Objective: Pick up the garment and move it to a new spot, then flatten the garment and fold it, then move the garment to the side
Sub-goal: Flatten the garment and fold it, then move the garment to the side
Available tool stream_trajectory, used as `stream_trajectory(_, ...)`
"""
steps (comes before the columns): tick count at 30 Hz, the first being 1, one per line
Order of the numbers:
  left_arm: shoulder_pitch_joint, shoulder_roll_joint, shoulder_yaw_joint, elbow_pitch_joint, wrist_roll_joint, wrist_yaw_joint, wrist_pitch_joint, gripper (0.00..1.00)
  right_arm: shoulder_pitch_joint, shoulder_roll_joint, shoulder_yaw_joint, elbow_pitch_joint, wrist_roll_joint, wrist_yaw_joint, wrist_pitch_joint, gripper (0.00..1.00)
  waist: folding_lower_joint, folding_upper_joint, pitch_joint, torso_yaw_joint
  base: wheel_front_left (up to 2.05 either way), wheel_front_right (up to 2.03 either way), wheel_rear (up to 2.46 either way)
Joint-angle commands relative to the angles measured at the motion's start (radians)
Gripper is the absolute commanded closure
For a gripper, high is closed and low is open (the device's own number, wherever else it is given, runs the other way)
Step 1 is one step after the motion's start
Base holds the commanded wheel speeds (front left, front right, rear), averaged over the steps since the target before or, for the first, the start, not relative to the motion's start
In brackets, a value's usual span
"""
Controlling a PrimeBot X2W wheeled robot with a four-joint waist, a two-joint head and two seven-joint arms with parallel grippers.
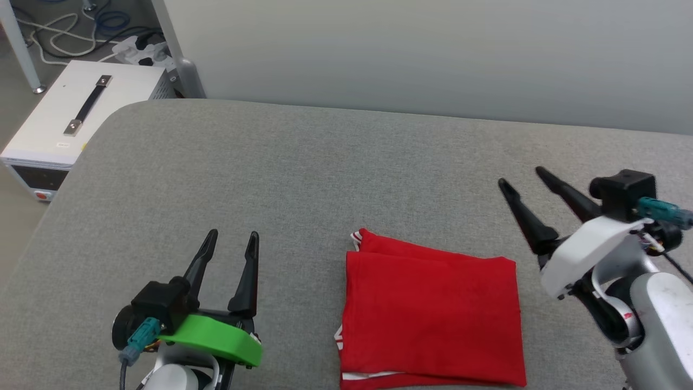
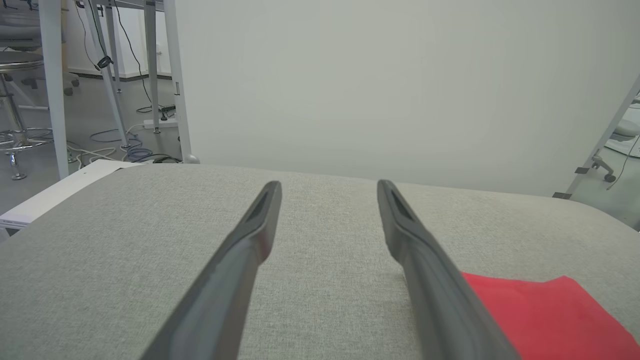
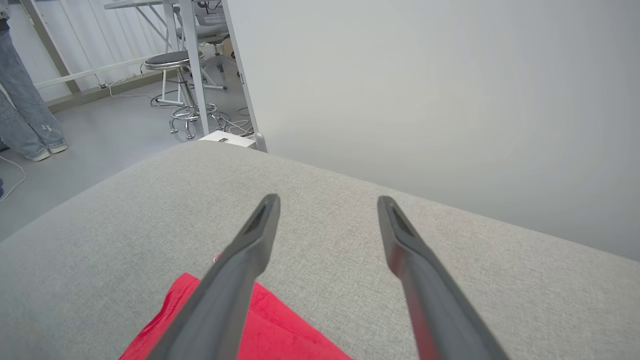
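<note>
Beside garment (image 1: 433, 319): left gripper (image 1: 233, 234), right gripper (image 1: 521, 176) jaws apart, empty.

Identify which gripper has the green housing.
The left gripper, at the head view's lower left: a bright green cover sits at its base, while the right gripper has a white one.

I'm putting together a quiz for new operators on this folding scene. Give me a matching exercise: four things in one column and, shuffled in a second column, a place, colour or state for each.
Things:
1. garment
2. left gripper
3. right gripper
4. white box

Descriptions:
A. open, green part behind its fingers
B. off the table, past its far left corner
C. red, folded flat, lying between the two arms
D. open, white shell behind its fingers

Pairs: 1-C, 2-A, 3-D, 4-B
</note>
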Motion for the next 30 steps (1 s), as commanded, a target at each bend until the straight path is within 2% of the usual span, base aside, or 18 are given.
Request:
stream_trajectory(1, 0.011, -0.001, 0.0, -0.009, -0.009, -0.003, -0.006, 0.0, 0.007, -0.016, -0.022, -0.012, -0.022, -0.001, -0.035, 0.0, 0.0, 0.0, 0.001, -0.025, 0.0, 0.0, 0.0)
stream_trajectory(5, 0.011, -0.002, -0.004, -0.021, -0.013, -0.003, -0.006, 0.0, 0.05, -0.057, -0.09, -0.047, -0.084, -0.001, -0.127, 0.0, 0.0, 0.0, 0.009, -0.05, 0.0, 0.0, 0.0)
stream_trajectory(9, 0.013, 0.001, -0.011, -0.03, -0.016, -0.003, -0.006, 0.0, 0.125, -0.053, -0.171, -0.076, -0.142, -0.001, -0.213, 0.0, 0.0, 0.0, 0.017, -0.068, 0.0, 0.0, 0.0)
stream_trajectory(12, 0.019, 0.005, -0.015, -0.037, -0.017, -0.003, -0.006, 0.0, 0.203, -0.011, -0.248, -0.104, -0.186, -0.001, -0.277, 0.0, 0.0, 0.0, 0.02, -0.077, 0.0, 0.0, 0.0)
stream_trajectory(18, 0.038, 0.005, -0.004, -0.043, -0.017, -0.003, -0.006, 0.0, 0.324, 0.094, -0.324, -0.119, -0.237, -0.001, -0.36, 0.0, 0.0, 0.0, 0.017, -0.088, 0.0, 0.0, 0.0)
stream_trajectory(23, 0.052, 0.002, -0.005, -0.055, -0.011, -0.003, -0.006, 0.0, 0.381, 0.17, -0.329, -0.116, -0.276, -0.001, -0.393, 0.0, 0.0, 0.0, 0.015, -0.088, 0.0, 0.0, 0.0)
stream_trajectory(30, 0.064, -0.007, -0.009, -0.061, 0.011, -0.003, -0.006, 0.0, 0.393, 0.194, -0.329, -0.086, -0.278, -0.001, -0.409, 0.0, 0.0, 0.0, 0.012, -0.08, 0.0, 0.0, 0.0)
